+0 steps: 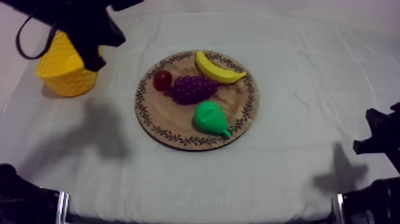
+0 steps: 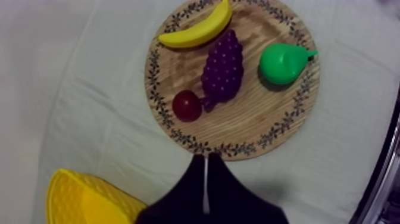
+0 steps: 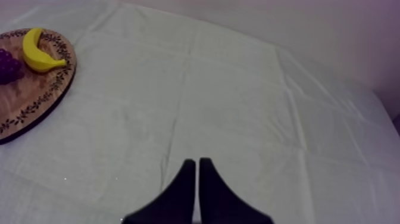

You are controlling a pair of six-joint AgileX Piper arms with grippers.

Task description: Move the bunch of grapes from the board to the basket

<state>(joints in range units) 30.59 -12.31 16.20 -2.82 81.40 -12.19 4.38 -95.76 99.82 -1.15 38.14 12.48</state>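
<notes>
1. Right gripper [image 3: 197, 170]: low at the near right edge of the table [image 1: 286, 173], over bare cloth; fingers lie together as a narrow wedge with nothing between them
2. Board [image 1: 172, 116]: flat at the centre of the table, well apart from the right gripper; it carries four toy fruits
3. Pear [image 1: 209, 117]: green, on the near edge of the board, right of its middle; stalk end points to the near right rim; apart from the grapes
4. Grapes [image 1: 193, 88]: purple, lying on their side at the middle of the board, between pear and banana; neither gripper touches them
5. Small red fruit [image 1: 162, 80]: at the left edge of the board, just beside the grapes; whether the two touch cannot be told
6. Banana [image 1: 217, 70]: yellow, along the far edge of the board, its curve bowing away from the rim; just beyond the grapes
7. Basket [image 1: 64, 71]: yellow, upright near the far left corner of the table; a strip of bare cloth lies between it and the board
8. Left gripper [image 2: 206, 158]: hangs above the basket's board-side rim; fingers pressed together, holding nothing; in the left wrist view they point toward the nearest part of the board's rim, with the small red fruit and grapes beyond
</notes>
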